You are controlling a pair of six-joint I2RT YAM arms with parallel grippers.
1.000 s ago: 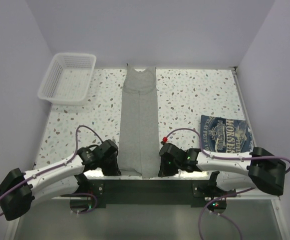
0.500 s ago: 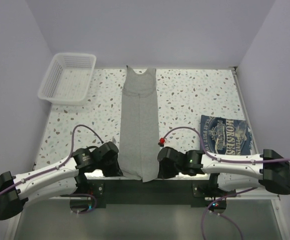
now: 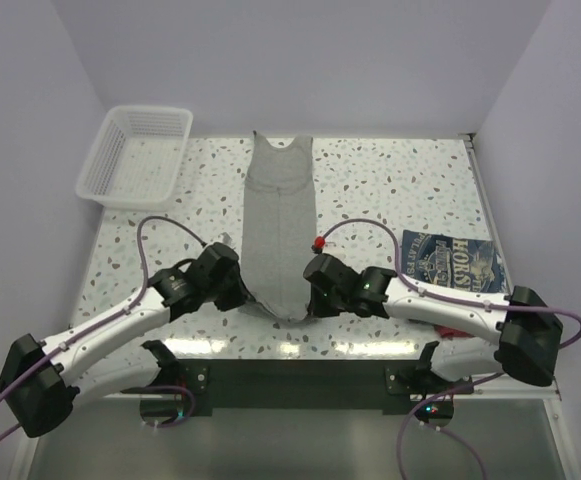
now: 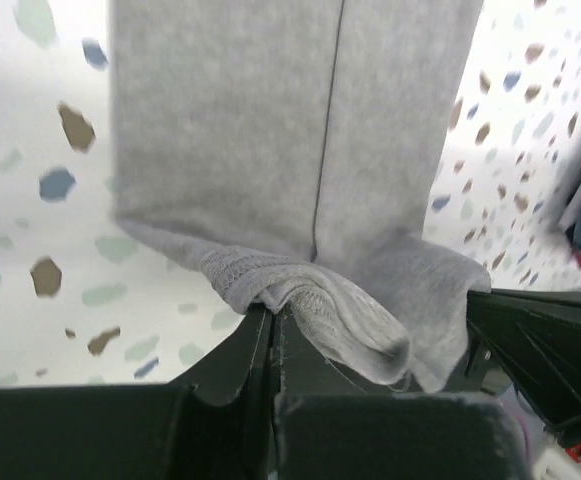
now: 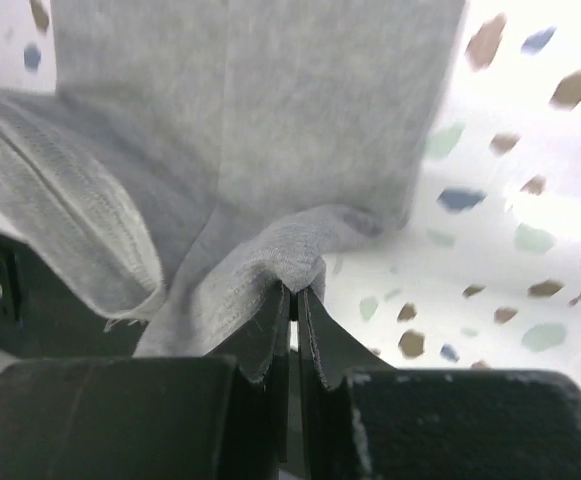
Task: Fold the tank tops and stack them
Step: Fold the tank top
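Observation:
A light grey tank top (image 3: 280, 215) lies folded into a long narrow strip down the middle of the table, its neck at the far edge. My left gripper (image 3: 242, 296) is shut on the near left corner of its hem (image 4: 260, 285). My right gripper (image 3: 310, 296) is shut on the near right corner (image 5: 295, 265). Both corners are lifted off the table and the hem sags between them. A navy tank top (image 3: 455, 270) with white lettering lies folded at the right edge, and a sliver of red cloth (image 3: 452, 335) shows beneath it.
A white mesh basket (image 3: 136, 155) stands at the far left corner. The speckled table (image 3: 390, 190) ends at walls on the left, back and right. Purple cables (image 3: 155, 235) loop above both arms.
Both grippers have moved away from the near edge toward the middle of the table, carrying the grey top's hem up and forward. The strip now reaches less far toward me.

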